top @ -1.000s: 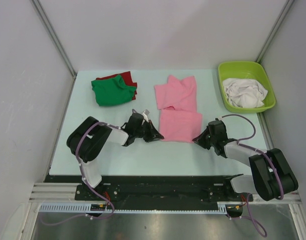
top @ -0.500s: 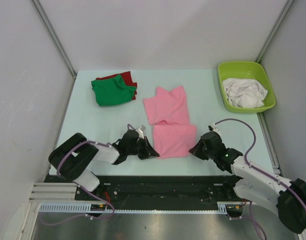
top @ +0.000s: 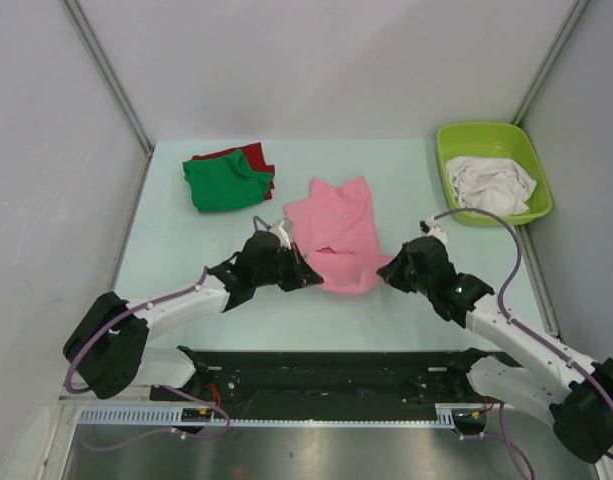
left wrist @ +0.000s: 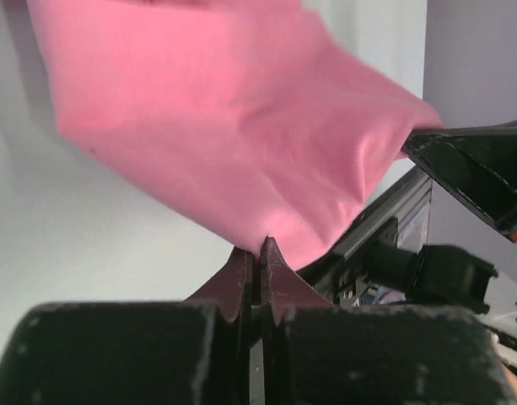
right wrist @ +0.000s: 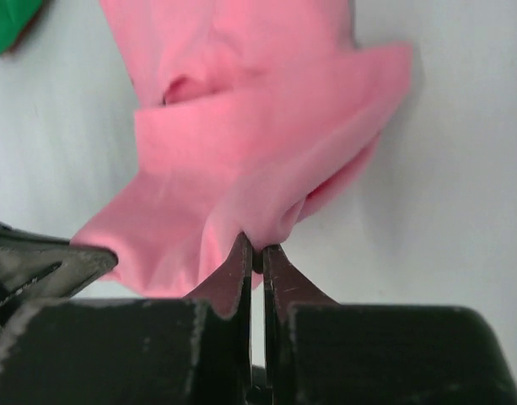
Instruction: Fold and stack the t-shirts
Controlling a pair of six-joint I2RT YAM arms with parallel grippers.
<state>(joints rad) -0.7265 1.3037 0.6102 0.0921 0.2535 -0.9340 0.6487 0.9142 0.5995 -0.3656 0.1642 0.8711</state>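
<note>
As the left pincer (top: 308, 279) and right pincer (top: 389, 274) are clamping the pink shirt (top: 338, 230) by its near edge above the table (top: 186, 250), we are judging the fold underway; next, laying it forward evenly.

No text, label, brand, number or sign can be read anywhere.

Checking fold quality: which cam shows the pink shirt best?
Top external: the whole pink shirt shows, its near edge held at either side by the left tool and the right tool. Left wrist shows only the near part, a corner pinched in each shut tool. Right wrist shows more of it, bunched, but crops the far end.
</note>
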